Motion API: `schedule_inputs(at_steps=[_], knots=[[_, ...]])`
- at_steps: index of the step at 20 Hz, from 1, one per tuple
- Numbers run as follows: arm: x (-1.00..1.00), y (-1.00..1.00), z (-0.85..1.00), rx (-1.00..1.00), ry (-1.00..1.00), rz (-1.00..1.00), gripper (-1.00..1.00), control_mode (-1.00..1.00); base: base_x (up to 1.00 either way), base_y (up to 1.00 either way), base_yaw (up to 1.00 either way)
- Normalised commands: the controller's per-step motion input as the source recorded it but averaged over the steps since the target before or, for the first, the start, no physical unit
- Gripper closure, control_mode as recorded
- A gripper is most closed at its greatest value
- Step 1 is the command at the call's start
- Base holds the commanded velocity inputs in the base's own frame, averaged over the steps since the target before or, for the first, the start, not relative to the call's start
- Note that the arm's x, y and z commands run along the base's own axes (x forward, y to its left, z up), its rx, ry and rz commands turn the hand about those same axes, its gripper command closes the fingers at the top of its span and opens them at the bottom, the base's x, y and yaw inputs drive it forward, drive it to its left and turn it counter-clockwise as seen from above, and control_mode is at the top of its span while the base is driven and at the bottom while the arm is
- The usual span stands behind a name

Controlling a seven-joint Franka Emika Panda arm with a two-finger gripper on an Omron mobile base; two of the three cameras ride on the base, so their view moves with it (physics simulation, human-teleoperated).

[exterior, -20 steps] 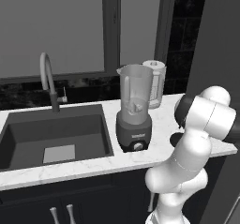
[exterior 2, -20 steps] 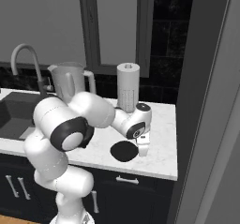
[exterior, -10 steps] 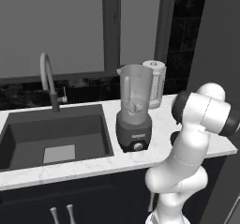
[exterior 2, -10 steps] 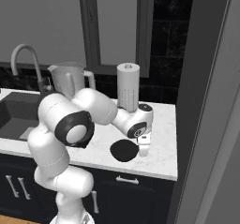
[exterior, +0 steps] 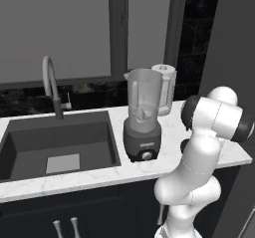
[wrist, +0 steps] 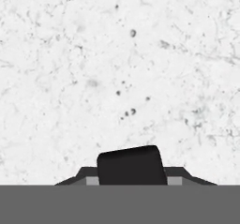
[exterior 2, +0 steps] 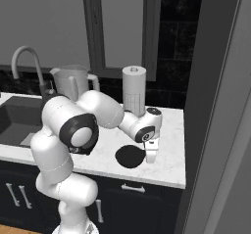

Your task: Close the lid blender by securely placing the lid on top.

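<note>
The white arm rises from the base, folds at a dark elbow and reaches forward and down over the white marble desk (exterior 2: 169, 167), so the pincer (exterior 2: 151, 155) points straight down near the front edge. In the hand view a black piece of the lid rises between the fingertips at the bottom against speckled marble; how far the pincer is spread I cannot tell. The lid (exterior 2: 128, 156), a flat black disc, lies on the desk just beside the pincer on the sink side; whether they touch is unclear, and the hand hides part of its rim. In the left base view the arm's upper body blocks this corner. Farther back stands the blender (exterior: 144, 113), its jar mouth uncovered, just beside the sink (exterior: 57, 143). Behind it sits a pale paper towel roll, partly hidden by the jar.
</note>
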Motion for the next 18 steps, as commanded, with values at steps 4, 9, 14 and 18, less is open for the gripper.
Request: schedule_inputs(at_steps=[4, 9, 14, 18], knots=[[0.0, 0.0, 0.0, 0.0, 0.0, 0.0, 1.0, -1.0, 0.0, 0.0, 0.0], [0.0, 0.0, 0.0, 0.0, 0.0, 0.0, 1.0, -1.0, 0.0, 0.0, 0.0], [-0.2, 0.37, 0.02, -0.03, 0.0, -0.02, 1.0, -1.0, 0.0, 0.0, 0.0], [-0.22, 0.47, 0.18, -0.05, 0.0, -0.07, 1.0, -1.0, 0.0, 0.0, 0.0]])
